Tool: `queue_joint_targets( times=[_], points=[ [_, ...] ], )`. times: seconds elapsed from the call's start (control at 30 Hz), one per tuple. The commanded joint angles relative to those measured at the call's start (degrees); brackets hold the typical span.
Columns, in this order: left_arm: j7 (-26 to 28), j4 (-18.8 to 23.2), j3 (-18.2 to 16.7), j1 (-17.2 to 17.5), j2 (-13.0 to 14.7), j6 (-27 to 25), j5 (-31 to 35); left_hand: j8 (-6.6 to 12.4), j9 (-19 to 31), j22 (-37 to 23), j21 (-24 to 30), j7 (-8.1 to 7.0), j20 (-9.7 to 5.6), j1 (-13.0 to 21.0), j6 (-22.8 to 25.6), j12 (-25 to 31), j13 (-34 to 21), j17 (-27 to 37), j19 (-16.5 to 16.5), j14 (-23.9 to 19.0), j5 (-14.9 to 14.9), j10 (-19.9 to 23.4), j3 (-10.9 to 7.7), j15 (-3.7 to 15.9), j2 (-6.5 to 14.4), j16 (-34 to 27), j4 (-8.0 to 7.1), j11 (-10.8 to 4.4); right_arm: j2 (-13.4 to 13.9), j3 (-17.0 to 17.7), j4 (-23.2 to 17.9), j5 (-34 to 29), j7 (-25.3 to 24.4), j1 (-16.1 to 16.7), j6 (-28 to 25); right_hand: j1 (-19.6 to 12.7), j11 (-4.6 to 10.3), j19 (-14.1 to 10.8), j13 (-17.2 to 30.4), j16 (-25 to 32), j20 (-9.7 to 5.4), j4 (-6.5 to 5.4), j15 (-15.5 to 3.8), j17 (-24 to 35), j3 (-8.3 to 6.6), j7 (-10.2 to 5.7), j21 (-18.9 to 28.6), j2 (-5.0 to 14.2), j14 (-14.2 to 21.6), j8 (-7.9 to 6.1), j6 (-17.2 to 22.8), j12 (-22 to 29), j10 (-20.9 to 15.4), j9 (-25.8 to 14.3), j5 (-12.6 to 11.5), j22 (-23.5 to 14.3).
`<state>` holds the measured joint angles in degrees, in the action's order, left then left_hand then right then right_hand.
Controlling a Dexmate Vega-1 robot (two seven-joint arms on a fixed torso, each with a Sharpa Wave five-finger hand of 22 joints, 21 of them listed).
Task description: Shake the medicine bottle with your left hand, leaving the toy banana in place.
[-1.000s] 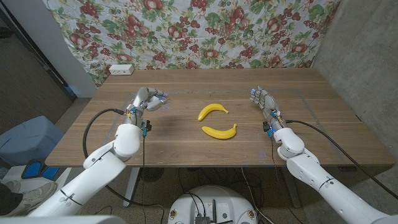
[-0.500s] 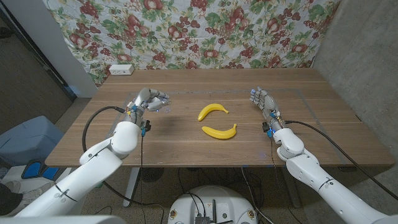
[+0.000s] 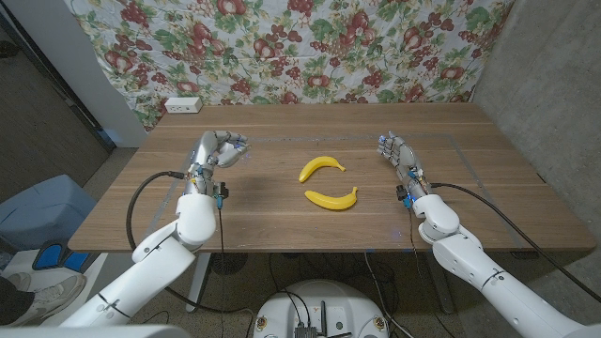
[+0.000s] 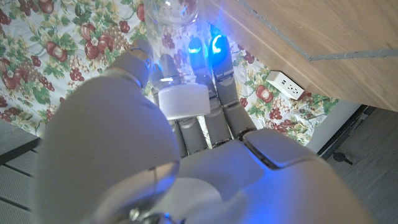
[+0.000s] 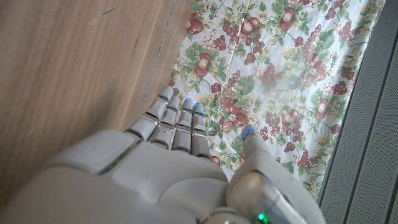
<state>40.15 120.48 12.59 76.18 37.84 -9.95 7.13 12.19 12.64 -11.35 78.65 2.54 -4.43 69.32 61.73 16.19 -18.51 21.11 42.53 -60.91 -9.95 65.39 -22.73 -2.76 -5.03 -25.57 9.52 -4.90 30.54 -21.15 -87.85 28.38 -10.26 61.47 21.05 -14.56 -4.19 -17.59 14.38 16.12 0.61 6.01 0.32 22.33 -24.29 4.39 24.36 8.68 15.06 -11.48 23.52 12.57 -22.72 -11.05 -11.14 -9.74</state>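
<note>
My left hand (image 3: pixel 217 149) is at the table's left side with its fingers curled around a small clear medicine bottle (image 4: pixel 168 9) with a white cap (image 4: pixel 182 102). In the head view the bottle is mostly hidden inside the fingers. Two yellow toy bananas lie mid-table, one (image 3: pixel 321 167) farther back and one (image 3: pixel 332 198) nearer, both well clear of either hand. My right hand (image 3: pixel 395 150) hovers on edge above the table's right side, fingers straight and holding nothing; its wrist view shows the fingers (image 5: pixel 178 122) mostly against the floral cloth.
A white power strip (image 3: pixel 183 105) lies at the table's (image 3: pixel 282 225) back left corner. A floral cloth (image 3: pixel 310 47) hangs behind the table. Bare wood lies between the bananas and each hand.
My left hand, still gripping the bottle, has shifted slightly left and back while its forearm swung more upright. The bananas and my right hand have not moved.
</note>
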Motion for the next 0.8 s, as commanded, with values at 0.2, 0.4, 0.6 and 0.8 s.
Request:
queue_joint_targets(
  times=[0.2,0.4,0.6,0.8],
  points=[
    [5.34,-1.38,0.09,1.06,-4.49,3.73,4.23,-0.09,0.23,0.06,0.52,0.03,-7.32,9.25,0.36,-0.41,-0.08,8.21,-0.27,-13.74,-0.26,0.25,-0.46,16.33,9.08,-0.06,0.16,-0.15,0.34,0.55,-0.35,0.28,0.15,1.00,0.95,0.39,-0.09,-0.43,-0.03,-0.11,0.06,0.33,-0.07,-0.05,-0.05,0.23,-0.31,0.32,0.39,-0.14,0.14,0.13,-0.21,-0.17,0.22,-0.32],
    [2.09,-0.14,-0.50,1.17,-3.69,1.49,3.04,-0.10,0.23,0.13,0.64,0.03,-7.30,9.20,0.37,-0.40,-0.13,8.15,-0.28,-13.73,-0.24,0.40,-0.47,16.33,9.08,0.06,0.14,-0.10,0.37,0.56,-0.28,0.22,0.19,0.89,0.86,0.41,-0.10,-0.45,-0.04,-0.14,0.03,0.33,-0.06,-0.07,-0.05,0.23,-0.41,0.31,0.35,-0.13,0.12,0.14,-0.24,-0.17,0.22,-0.32],
    [-2.20,1.34,-1.07,1.14,-1.73,-1.24,1.49,-0.14,0.22,0.23,0.69,0.02,-7.30,9.18,0.31,-0.50,-0.11,8.09,-0.39,-13.76,-0.25,0.38,-0.53,16.33,9.11,0.17,0.13,-0.08,0.32,0.48,-0.08,0.29,0.33,0.64,0.65,0.43,-0.04,-0.51,-0.04,-0.15,0.04,0.33,-0.10,-0.09,-0.05,0.25,-0.54,0.30,0.35,-0.12,0.08,0.11,-0.18,-0.17,0.22,-0.33],
    [-7.66,2.93,-1.67,0.62,1.21,-4.63,-0.81,-0.14,0.22,0.30,0.77,0.04,-7.30,9.15,0.33,-0.57,-0.14,8.12,-0.47,-13.79,-0.25,0.38,-0.58,16.33,9.14,0.21,0.12,-0.25,0.17,0.37,0.19,0.32,0.41,0.38,0.56,0.46,-0.02,-0.55,-0.04,-0.15,0.06,0.33,-0.11,-0.10,-0.05,0.23,-0.65,0.31,0.38,-0.12,0.09,0.13,-0.20,-0.17,0.22,-0.33]
  ],
)
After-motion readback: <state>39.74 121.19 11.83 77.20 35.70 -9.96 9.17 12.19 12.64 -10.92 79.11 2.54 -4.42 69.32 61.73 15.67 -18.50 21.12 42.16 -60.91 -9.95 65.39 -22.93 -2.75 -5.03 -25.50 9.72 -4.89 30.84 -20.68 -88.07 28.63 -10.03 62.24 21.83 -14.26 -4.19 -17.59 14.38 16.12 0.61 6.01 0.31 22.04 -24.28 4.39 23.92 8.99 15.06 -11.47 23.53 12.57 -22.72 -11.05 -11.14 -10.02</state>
